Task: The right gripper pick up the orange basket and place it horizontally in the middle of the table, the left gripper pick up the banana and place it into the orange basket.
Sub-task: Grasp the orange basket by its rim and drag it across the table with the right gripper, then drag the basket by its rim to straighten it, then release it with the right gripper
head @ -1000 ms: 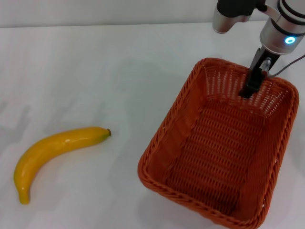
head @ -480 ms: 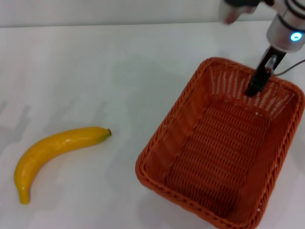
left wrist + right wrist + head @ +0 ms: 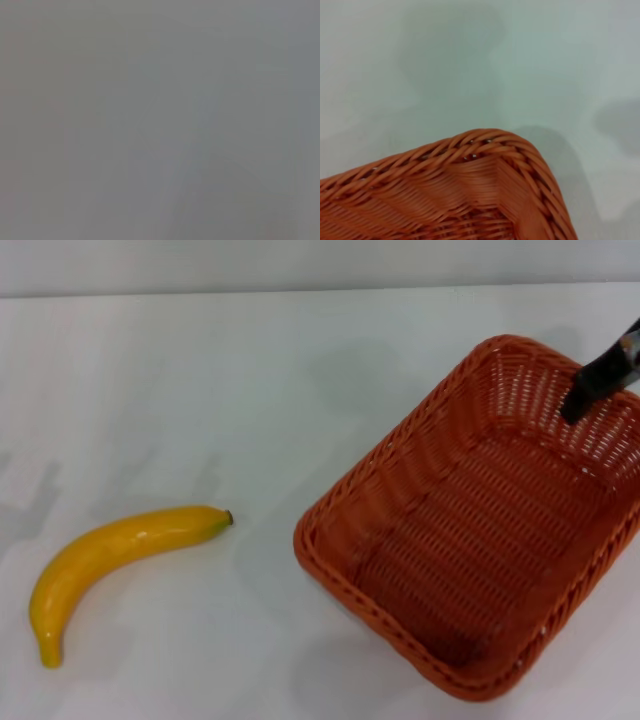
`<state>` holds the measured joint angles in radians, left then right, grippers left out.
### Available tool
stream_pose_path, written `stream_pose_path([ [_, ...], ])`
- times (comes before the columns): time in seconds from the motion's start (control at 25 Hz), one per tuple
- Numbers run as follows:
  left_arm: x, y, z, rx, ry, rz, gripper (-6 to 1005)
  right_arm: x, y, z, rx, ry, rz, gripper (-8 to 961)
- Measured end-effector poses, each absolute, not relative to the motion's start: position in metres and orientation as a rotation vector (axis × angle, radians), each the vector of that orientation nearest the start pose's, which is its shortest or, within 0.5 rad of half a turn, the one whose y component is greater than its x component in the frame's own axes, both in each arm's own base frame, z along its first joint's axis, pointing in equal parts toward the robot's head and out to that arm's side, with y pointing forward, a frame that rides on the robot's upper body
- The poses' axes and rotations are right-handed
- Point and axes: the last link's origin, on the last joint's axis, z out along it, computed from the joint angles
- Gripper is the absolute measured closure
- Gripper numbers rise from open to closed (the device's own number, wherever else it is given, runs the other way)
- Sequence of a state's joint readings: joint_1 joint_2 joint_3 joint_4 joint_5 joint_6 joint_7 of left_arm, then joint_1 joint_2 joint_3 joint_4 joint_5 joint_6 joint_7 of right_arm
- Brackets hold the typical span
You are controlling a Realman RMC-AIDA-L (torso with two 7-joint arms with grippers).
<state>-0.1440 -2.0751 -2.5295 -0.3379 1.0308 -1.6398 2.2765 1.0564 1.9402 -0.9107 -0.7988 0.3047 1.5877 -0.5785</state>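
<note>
The orange basket sits at the right of the white table, turned at an angle, its right side running out of the head view. One black finger of my right gripper reaches inside against the basket's far wall, gripping the rim; the rest of the arm is out of frame. The right wrist view shows a braided rim corner of the basket close up over the table. The yellow banana lies alone at the near left. My left gripper is out of view; its wrist view shows only plain grey.
Bare white tabletop lies between the banana and the basket and across the far half. The table's far edge meets a pale wall at the top of the head view.
My right gripper has moved to the right and nearly out of the head view, dragging the basket's far end with it so the basket shifted and turned. The banana stayed put.
</note>
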Motion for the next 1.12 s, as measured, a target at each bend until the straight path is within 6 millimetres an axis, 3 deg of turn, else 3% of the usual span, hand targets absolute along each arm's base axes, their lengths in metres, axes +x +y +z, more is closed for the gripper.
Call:
stream_pose_path([
  [0.36, -0.357, 0.235, 0.077, -1.589, -0.540, -1.153, 309, 0.214, 0.418, 0.088, -2.241, 1.601, -0.182, 808],
  [0.56, -0.359, 0.235, 0.078, -1.584, -0.541, -1.144, 309, 0.232, 0.405, 0.091, -2.133, 1.713, -0.004, 811],
  [0.8, -0.358, 0.239, 0.080, -1.586, -0.535, -1.141, 308, 0.235, 0.393, 0.080, -2.112, 1.772, 0.062, 813],
  [1.12, -0.358, 0.242, 0.082, -1.592, -0.530, -1.132, 308, 0.229, 0.388, 0.067, -2.171, 1.758, -0.015, 815],
])
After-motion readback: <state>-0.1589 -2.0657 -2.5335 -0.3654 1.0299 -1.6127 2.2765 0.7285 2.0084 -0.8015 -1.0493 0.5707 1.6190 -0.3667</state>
